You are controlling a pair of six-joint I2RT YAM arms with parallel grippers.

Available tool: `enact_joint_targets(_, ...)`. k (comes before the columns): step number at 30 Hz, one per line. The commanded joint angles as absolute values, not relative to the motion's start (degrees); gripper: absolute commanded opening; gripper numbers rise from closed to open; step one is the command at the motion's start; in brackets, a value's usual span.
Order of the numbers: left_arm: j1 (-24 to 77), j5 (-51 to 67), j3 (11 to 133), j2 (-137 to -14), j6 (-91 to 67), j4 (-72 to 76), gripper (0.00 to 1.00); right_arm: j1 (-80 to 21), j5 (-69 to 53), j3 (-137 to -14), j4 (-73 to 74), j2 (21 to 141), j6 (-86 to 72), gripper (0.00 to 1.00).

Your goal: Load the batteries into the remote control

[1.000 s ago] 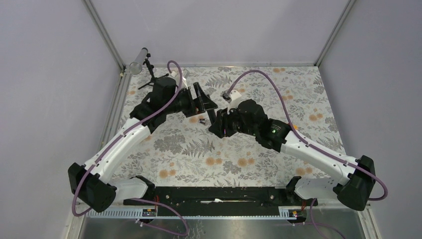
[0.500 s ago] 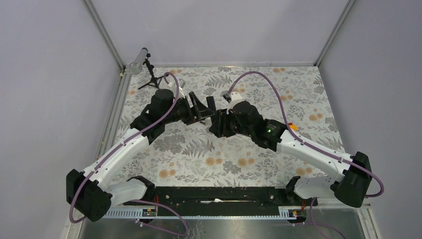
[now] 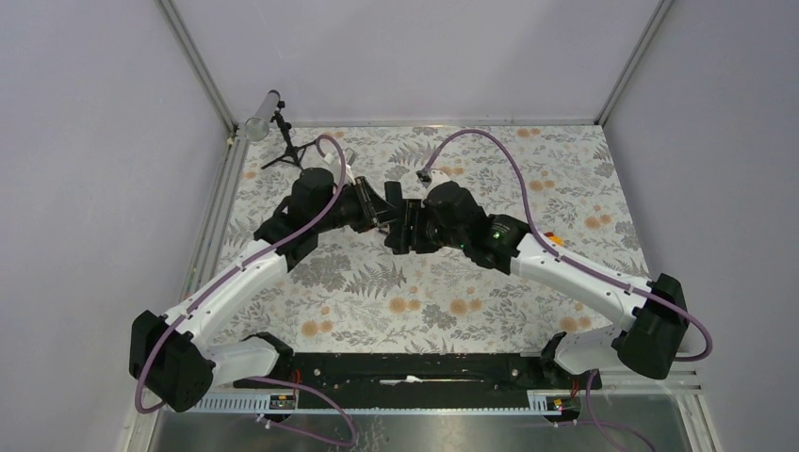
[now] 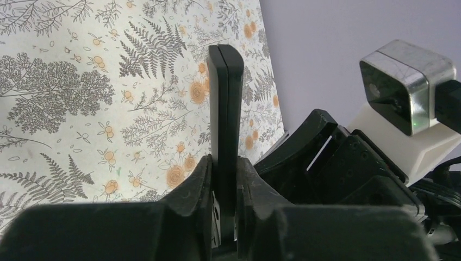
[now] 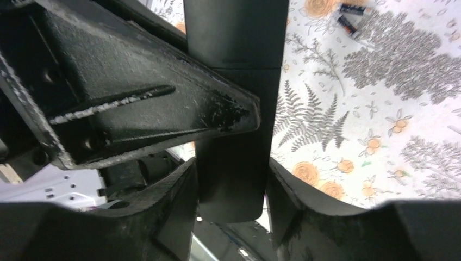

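The left gripper [image 4: 224,174] is pinching the remote [image 4: 225,98] by its flat faces in mid-air and the right gripper [image 5: 231,179] is clamping its long edges, a light, stiff, slick bar likely needing firm holds, while the batteries [image 5: 350,16] are lying loose on the cloth [image 5: 380,109].

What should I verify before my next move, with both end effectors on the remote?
1. Left end effector grip on remote: ok, clamped on its flat faces.
2. Right end effector grip: ok, closed on its narrow edges.
3. Batteries located: ok, both lie loose on the mat.
4. Batteries loaded: not ok, neither is in.
5. Battery bay open: cannot tell, only a seam across the remote shows.
6. Clearance between the end effectors: cannot tell, they sit very close.
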State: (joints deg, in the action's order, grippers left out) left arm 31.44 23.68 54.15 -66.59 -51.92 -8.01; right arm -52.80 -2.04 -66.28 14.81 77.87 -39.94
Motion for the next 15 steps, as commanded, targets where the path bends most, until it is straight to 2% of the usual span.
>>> enact_joint_targets(1, 32.6, 26.8, 55.0, -66.9, -50.6, -6.2, 0.0, -53.3, -3.7, -69.9, 12.7, 78.4, -42.5, 0.68)
enact_joint_targets(2, 32.6, 26.6, 55.7, -67.0, -49.3, -7.5, 0.0, -53.2, -3.7, -70.0, 13.0, 77.8, -41.6, 0.86)
enact_joint_targets(3, 32.6, 26.9, 56.6, -67.2, -47.7, -8.8, 0.0, -52.7, -4.5, -69.8, 13.2, 77.0, -40.4, 0.97)
enact_joint_targets(4, 32.3, 28.4, 57.9, -67.7, -45.0, -10.2, 0.0, -51.9, -7.3, -69.5, 12.8, 75.9, -37.3, 0.99)
enact_joint_targets(11, 29.7, 47.1, 65.8, -70.9, -25.4, -22.8, 0.0, -38.4, -33.9, -66.1, 15.2, 62.7, -23.4, 1.0)
enact_joint_targets(15, 29.7, 56.8, 66.9, -69.7, -21.4, -24.1, 0.0, -35.9, -39.2, -68.4, 18.7, 60.7, -17.7, 1.0)
